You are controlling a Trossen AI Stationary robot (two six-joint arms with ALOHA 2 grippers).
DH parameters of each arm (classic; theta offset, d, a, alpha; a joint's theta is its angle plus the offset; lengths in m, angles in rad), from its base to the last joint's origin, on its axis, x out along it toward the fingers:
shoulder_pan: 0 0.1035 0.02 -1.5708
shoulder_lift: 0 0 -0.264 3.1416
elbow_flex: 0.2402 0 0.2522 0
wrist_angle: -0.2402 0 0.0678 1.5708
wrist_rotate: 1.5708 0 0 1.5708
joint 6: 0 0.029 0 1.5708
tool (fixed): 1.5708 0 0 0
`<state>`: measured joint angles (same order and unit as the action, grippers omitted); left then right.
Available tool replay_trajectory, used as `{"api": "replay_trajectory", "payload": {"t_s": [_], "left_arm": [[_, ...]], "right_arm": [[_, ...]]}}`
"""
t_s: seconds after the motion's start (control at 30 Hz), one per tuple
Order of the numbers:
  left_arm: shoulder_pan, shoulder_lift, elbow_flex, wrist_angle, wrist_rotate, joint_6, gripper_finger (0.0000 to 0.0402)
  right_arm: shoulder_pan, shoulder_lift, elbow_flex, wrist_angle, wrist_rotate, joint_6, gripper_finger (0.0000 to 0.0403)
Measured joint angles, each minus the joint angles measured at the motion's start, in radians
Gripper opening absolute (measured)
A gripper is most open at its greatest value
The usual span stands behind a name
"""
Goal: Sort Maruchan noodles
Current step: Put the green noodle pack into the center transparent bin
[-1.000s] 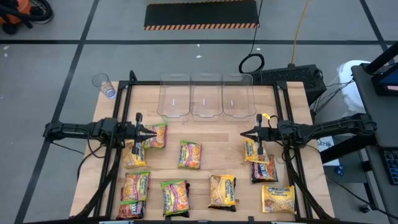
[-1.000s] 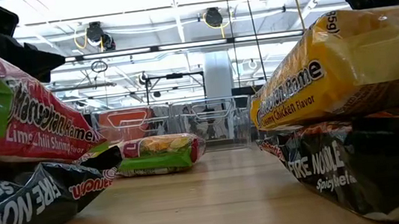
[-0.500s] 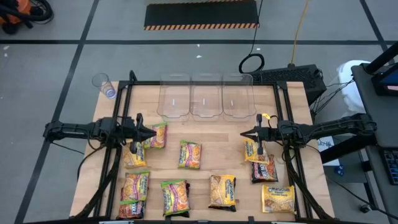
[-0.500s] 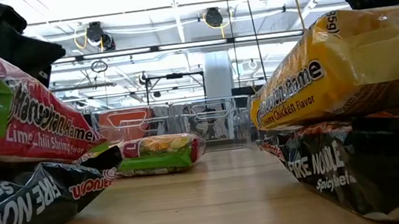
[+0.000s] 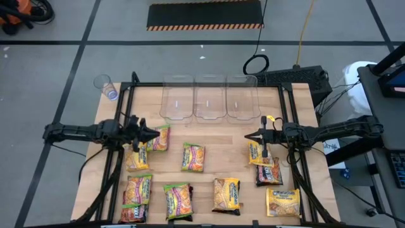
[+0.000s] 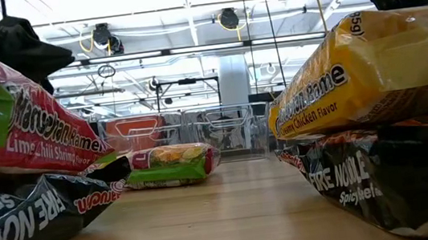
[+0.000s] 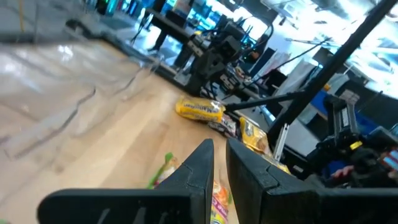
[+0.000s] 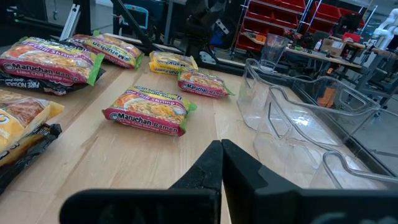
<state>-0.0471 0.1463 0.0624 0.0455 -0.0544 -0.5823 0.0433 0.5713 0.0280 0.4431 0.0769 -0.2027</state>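
Twelve flat, crinkly plastic Maruchan noodle packets lie on the pale wooden table (image 5: 209, 136). Four are green-edged, four yellow-orange, and four dark. From above, one green-edged packet (image 5: 158, 137) sits at 9 o'clock, a second green-edged packet (image 5: 193, 157) lies near the centre, and two more lie towards 7 o'clock (image 5: 138, 189) and 6 o'clock (image 5: 178, 201). A yellow-orange packet (image 5: 136, 158) lies at 8 o'clock and a browner orange packet (image 5: 226, 194) at 5 o'clock. A yellow packet (image 5: 259, 154) overlaps a dark packet (image 5: 268, 171) at 4 o'clock, and another yellow packet (image 5: 282, 201) lies nearer 5 o'clock. Another dark packet (image 5: 133, 212) is tucked at the 7 o'clock corner. Three clear plastic bins (image 5: 209, 98) stand side by side along the 12 o'clock edge, and no packet is in any of them. A clear plastic cup (image 5: 105, 85) stands at the 11 o'clock corner. The left gripper (image 5: 155, 135) reaches in from 9 o'clock, over the edge of the nearest green-edged packet. Its fingers (image 7: 199, 163) are parted by a narrow gap and have hold of nothing. The right gripper (image 5: 247, 135) reaches in from 3 o'clock, just beside the overlapped yellow packet, with its fingers (image 8: 208, 163) pressed together on nothing. In the low view, close packets block both sides, leaving only a central lane to one green-edged packet and the bins.
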Motion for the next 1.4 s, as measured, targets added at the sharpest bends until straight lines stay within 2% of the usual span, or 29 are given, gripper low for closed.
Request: {"api": "replay_trajectory", "payload": {"t_s": [0.3, 0.47, 0.73, 0.83, 1.4], "left_arm": [[0.0, 0.076, 0.0, 0.004, -0.001, -0.157, 0.0047], [0.001, 0.107, 0.0, 0.027, -0.001, -0.164, 0.0047], [0.001, 0.117, 0.0, 0.125, 0.0, 0.014, 0.0047], [0.001, 0.116, 0.0, 0.171, 0.0, 0.035, 0.0047], [0.001, 0.117, 0.0, 0.164, 0.012, -0.213, 0.0047]], "right_arm": [[0.0, 0.0, 0.0, 0.0, 0.0, 0.0, 0.0], [0.0, 0.0, 0.0, 0.0, 0.0, 0.0, 0.0], [0.0, 0.0, 0.0, 0.0, 0.0, 0.0, 0.0], [0.0, 0.0, 0.0, 0.0, 0.0, 0.0, 0.0], [0.0, 0.0, 0.0, 0.0, 0.0, 0.0, 0.0]]}}
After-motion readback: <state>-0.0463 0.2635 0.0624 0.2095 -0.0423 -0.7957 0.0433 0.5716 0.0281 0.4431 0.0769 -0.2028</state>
